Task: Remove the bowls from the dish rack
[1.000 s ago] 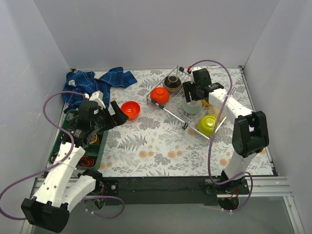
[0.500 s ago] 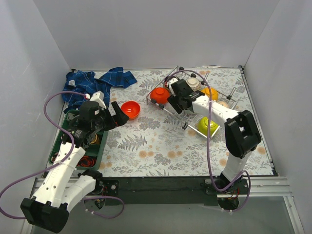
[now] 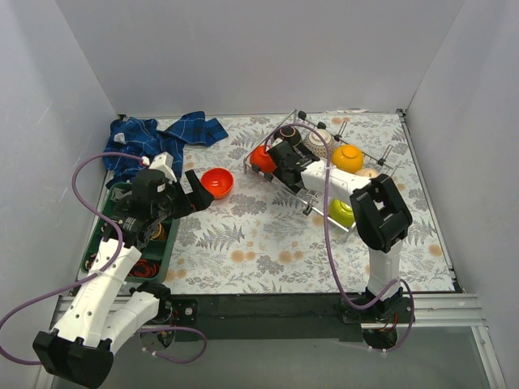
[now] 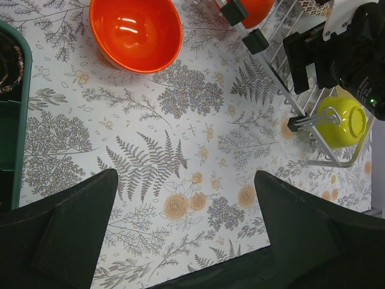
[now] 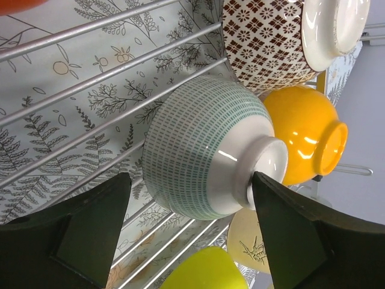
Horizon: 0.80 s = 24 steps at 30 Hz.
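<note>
The silver wire dish rack (image 3: 280, 185) stands at the back right. It holds a red-orange bowl (image 3: 259, 158), a dark brown bowl (image 3: 289, 134), a white-brown patterned bowl (image 3: 318, 144), a yellow-orange bowl (image 3: 347, 158), a beige bowl (image 3: 366, 173) and a lime green bowl (image 3: 342, 212). My right gripper (image 3: 285, 166) is open inside the rack. In the right wrist view its jaws straddle the pale mint bowl (image 5: 204, 153), which lies on its side. A second red-orange bowl (image 3: 216, 181) sits upright on the table. My left gripper (image 3: 190, 194) is open and empty beside it.
A green compartment tray (image 3: 122, 235) with small items lies along the left edge under my left arm. A blue checked cloth (image 3: 162, 136) is bunched at the back left. Grey walls close in the floral table mat on three sides.
My right gripper has swung left across the rack and lowered around the pale mint bowl. The left arm and the red-orange bowl on the table have not moved.
</note>
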Available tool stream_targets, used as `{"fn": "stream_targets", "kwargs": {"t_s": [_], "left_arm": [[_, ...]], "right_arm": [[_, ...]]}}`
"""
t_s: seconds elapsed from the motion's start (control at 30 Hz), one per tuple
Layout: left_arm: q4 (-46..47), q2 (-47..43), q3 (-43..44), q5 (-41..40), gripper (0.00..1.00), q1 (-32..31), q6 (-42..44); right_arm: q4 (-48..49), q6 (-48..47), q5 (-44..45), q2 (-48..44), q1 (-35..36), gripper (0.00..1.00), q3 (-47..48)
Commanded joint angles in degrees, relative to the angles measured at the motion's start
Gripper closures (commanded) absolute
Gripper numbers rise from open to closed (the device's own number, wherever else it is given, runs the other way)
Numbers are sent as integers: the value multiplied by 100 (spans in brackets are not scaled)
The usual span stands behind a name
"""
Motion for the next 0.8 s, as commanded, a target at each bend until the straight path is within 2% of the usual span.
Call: {"fn": "stream_targets", "kwargs": {"t_s": [0.0, 0.3, 0.5, 0.7, 0.77], "left_arm": [[-81, -116, -55, -108, 2, -30, 79], [-142, -133, -29, -160, 2, -39, 87], [-204, -160, -12, -196, 2, -39, 87], [-212, -160, 32, -222, 2, -39, 87], [-186, -151, 41, -213, 2, -39, 87]], "right_arm": [[-16, 199, 266, 321, -29, 11, 70], [362, 111, 626, 620, 41, 10, -307], [582, 14, 960, 796, 103, 15, -404], [582, -30, 1031, 656, 182, 28, -325], [547, -65, 1057, 533, 234, 39, -290]]}}
